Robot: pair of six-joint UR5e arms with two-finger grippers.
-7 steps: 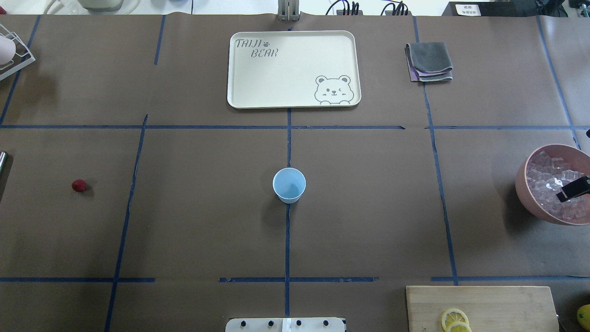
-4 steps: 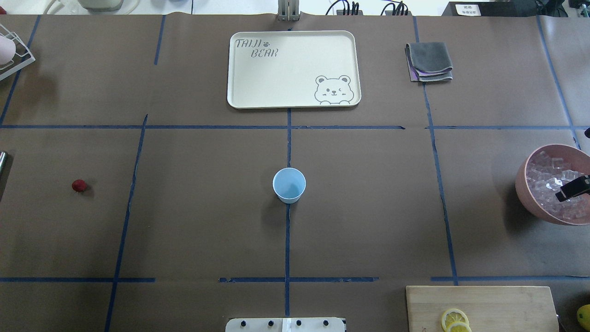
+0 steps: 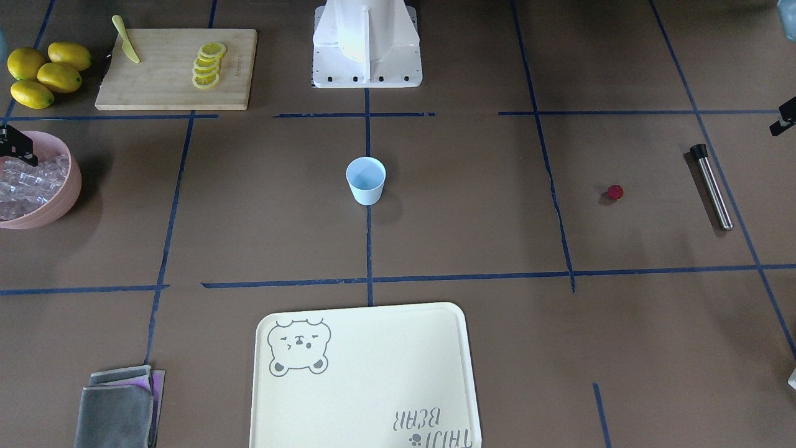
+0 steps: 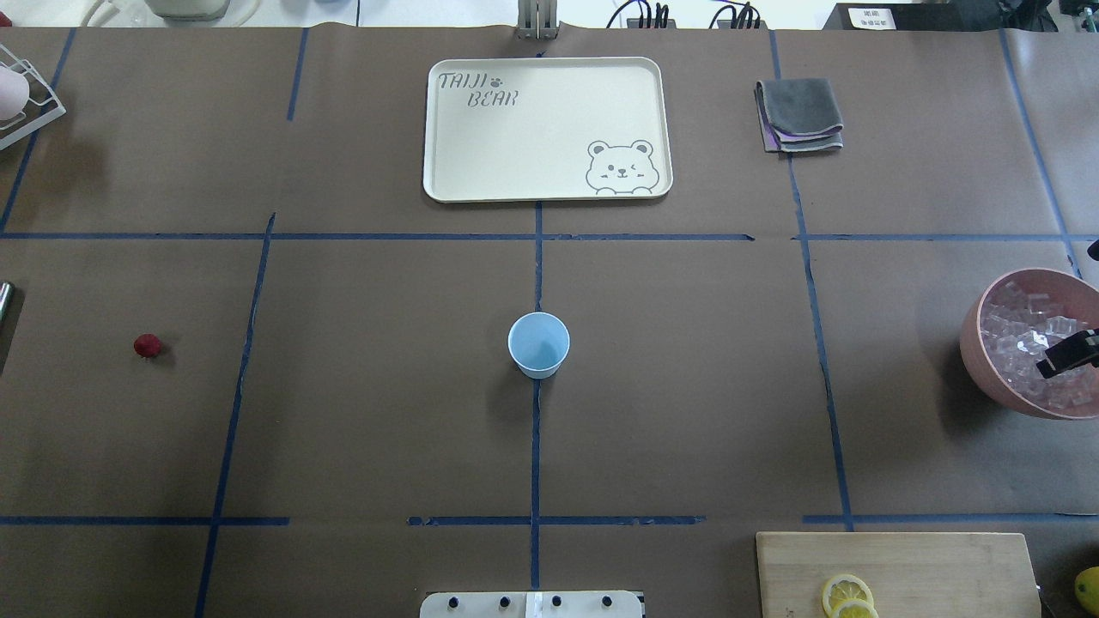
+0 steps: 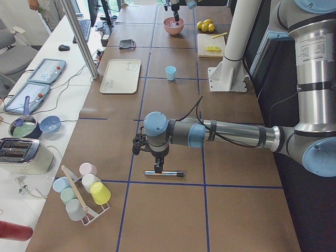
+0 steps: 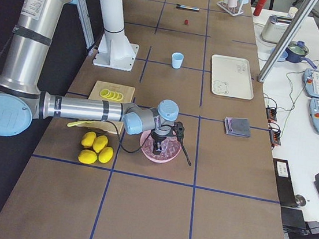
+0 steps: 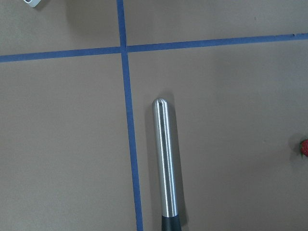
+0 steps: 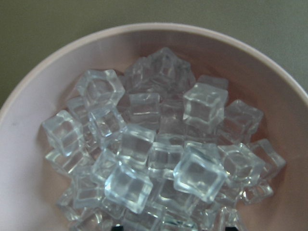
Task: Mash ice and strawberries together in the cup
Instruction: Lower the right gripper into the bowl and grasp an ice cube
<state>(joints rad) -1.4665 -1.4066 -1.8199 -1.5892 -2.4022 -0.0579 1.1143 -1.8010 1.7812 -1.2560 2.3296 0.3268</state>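
The pale blue cup [image 4: 538, 343] stands upright and empty at the table's centre; it also shows in the front view [image 3: 365, 179]. The red strawberry [image 4: 147, 345] lies alone at the left, and at the left wrist view's right edge [image 7: 304, 147]. Ice cubes [image 8: 159, 154] fill the pink bowl [image 4: 974, 343] at the right. My right gripper [image 4: 1052, 365] hangs just over the ice, its fingertips apart at the wrist view's bottom edge, holding nothing. My left gripper [image 5: 157, 167] hovers over a steel muddler [image 7: 165, 168]; I cannot tell whether it is open.
A cream bear tray [image 4: 481, 129] lies at the far centre and a folded grey cloth [image 4: 798, 114] at the far right. A cutting board [image 4: 944, 558] with lemon slices sits near the robot's right. Whole lemons [image 3: 43, 73] lie beside it and a yellow knife [image 3: 124, 38] lies on its edge.
My right gripper's finger has shifted very slightly over the ice bowl. The cup, the strawberry and the muddler have not moved.
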